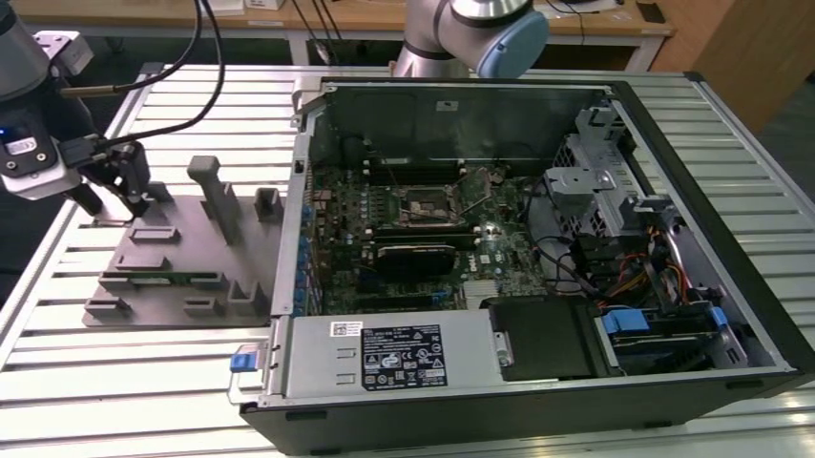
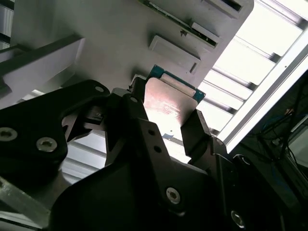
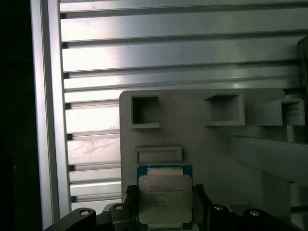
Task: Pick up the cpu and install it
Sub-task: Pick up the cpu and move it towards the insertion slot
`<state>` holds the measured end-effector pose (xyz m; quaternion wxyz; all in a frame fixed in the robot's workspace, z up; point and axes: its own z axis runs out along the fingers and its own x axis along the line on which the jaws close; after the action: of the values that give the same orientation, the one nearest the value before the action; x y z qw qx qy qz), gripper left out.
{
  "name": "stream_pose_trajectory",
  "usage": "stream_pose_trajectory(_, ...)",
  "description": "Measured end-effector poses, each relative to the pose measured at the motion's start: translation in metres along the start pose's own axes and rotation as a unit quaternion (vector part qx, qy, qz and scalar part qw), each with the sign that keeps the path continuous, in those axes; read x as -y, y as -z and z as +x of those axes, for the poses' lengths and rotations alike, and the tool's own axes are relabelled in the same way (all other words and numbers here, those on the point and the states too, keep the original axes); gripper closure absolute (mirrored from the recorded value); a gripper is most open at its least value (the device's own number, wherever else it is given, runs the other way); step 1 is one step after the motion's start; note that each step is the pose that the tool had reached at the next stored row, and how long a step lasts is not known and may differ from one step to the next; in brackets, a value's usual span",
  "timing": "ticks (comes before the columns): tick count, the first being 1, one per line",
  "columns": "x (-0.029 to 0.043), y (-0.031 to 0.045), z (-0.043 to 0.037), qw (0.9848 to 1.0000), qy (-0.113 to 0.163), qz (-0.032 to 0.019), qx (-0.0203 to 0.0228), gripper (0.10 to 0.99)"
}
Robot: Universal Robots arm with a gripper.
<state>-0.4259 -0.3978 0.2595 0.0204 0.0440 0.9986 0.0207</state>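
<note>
- End effector (image 1: pixel 114 208) is hanging over the grey fixture plate (image 1: pixel 159 281) at the exterior view's left, well apart from the open computer case (image 1: pixel 382 372).
- In both wrist views the cpu (image 3: pixel 165 198) is sitting between the two black fingers (image 2: pixel 195 134), with one finger against each opposite edge. The end effector is judged to be clamped on the cpu.
- This edge grip is leaving the metal top and the underside untouched, which is probably the reason for it.
- The cpu is lying flat over the fixture plate, just beside a shallow rectangular recess (image 3: pixel 160 155). It is raised clear of the plate.
- The first wrist view is presenting the cpu top square-on, with its green rim showing.
- The second wrist view is looking along the fingers at an angle and is revealing the contact at the side edges.
- The exterior view is supplying the layout. The socket (image 1: pixel 427 205) is sitting on the motherboard inside the case, across the slatted bench (image 1: pixel 191 95) from the end effector.
</note>
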Motion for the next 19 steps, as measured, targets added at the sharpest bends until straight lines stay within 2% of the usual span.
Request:
stream_pose_trajectory(10, -0.0006, 0.0128, -0.0005, 1.0, 0.0, 0.0, 0.0001, 0.545)
stream_pose_trajectory(19, -0.0013, 0.0296, -0.0011, 1.0, 0.0, -0.0001, 0.0003, 0.545)
